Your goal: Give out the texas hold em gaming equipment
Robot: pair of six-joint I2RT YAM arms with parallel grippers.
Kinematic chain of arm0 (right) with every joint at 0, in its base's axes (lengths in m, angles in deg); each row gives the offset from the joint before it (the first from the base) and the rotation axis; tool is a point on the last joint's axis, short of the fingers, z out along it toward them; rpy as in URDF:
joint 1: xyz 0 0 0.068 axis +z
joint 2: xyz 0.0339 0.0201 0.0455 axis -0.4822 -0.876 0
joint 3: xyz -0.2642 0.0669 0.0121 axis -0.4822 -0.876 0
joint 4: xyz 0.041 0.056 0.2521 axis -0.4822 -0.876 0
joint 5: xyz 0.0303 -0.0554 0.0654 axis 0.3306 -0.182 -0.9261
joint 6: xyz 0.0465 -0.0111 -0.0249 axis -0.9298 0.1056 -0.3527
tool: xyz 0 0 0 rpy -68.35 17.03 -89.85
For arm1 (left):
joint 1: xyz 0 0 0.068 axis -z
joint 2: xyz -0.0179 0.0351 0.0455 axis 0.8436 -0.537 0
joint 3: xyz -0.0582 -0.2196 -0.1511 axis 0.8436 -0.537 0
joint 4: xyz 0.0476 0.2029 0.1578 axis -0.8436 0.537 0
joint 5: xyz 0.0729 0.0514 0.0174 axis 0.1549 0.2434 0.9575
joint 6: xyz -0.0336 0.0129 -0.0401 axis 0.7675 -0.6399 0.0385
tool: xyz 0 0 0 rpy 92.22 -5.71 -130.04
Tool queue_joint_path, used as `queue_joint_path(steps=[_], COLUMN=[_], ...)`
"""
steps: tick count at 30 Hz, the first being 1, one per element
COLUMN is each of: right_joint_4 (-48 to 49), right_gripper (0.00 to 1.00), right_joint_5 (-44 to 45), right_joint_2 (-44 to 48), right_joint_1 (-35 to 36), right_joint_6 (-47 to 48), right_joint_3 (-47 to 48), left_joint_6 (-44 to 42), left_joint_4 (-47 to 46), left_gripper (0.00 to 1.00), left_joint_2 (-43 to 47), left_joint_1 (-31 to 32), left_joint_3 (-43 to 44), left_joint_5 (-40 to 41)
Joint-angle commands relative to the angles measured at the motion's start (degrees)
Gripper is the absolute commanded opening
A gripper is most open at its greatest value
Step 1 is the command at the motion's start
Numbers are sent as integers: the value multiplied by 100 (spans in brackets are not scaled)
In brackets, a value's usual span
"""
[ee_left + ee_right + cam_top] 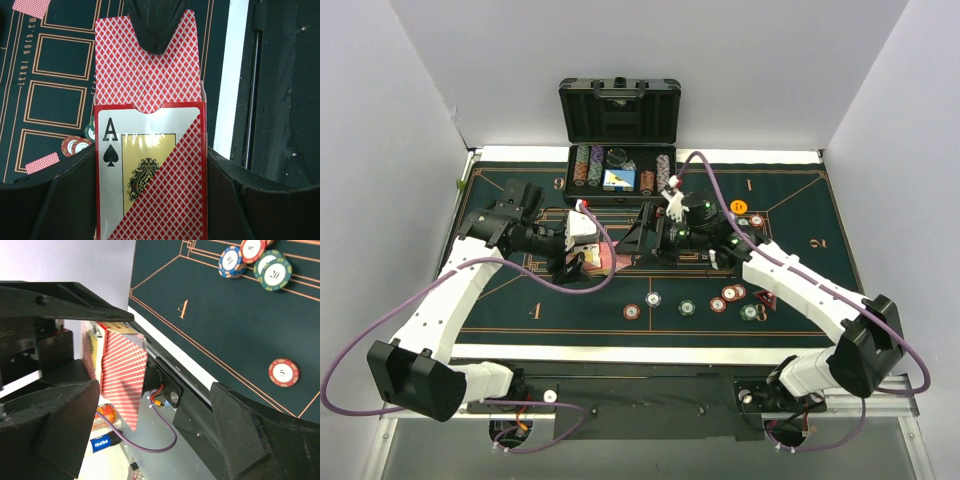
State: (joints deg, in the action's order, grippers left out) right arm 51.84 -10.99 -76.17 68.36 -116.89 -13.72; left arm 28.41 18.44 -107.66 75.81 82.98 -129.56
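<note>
Red diamond-patterned cardboard: the card pack (165,200), with an ace of spades printed on its face, is clamped by its long edges in my left claw (151,157) and held in the air above the dark green felt worktop (580,310). Red-backed playing cards (125,75) stand out of its open mouth. My right claw (155,385) stands apart around that exposed end. One black finger (155,25) lies across the top card, and the pair is not yet closed on it.

Risks noted:

1. Several cards may come out together. The finger bears on the whole stack, so friction could drag the cards underneath along.
2. The pack may twist or slip. My left claw grips only the thin side walls, and a pull from the right would lever against them.
3. Squeezing harder to prevent that could pinch the stack and jam the draw.
4. A loosened card could drop onto the small round striped poker chips (687,307) laid out on the felt and scatter them.
</note>
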Motion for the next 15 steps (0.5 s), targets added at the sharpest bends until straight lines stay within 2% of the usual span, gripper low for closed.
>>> queue_joint_path(steps=[1,7,15], right_joint_4=[197,258,320], right_gripper=[85,74,60], right_joint_5=[19,63,72], right_joint_2=[-205,-364,-109], right_joint_1=[169,231,125], right_joint_6=[4,-128,-234], right_joint_3=[278,182,-55], left_joint_6=[-65,-30,-4], left_joint_4=[-94,-103,-130], left_gripper=[13,12,12], left_joint_2=[121,121,121], left_joint_1=[35,35,35], left_joint_3=[264,282,255], left_joint_5=[-296,-340,-375])
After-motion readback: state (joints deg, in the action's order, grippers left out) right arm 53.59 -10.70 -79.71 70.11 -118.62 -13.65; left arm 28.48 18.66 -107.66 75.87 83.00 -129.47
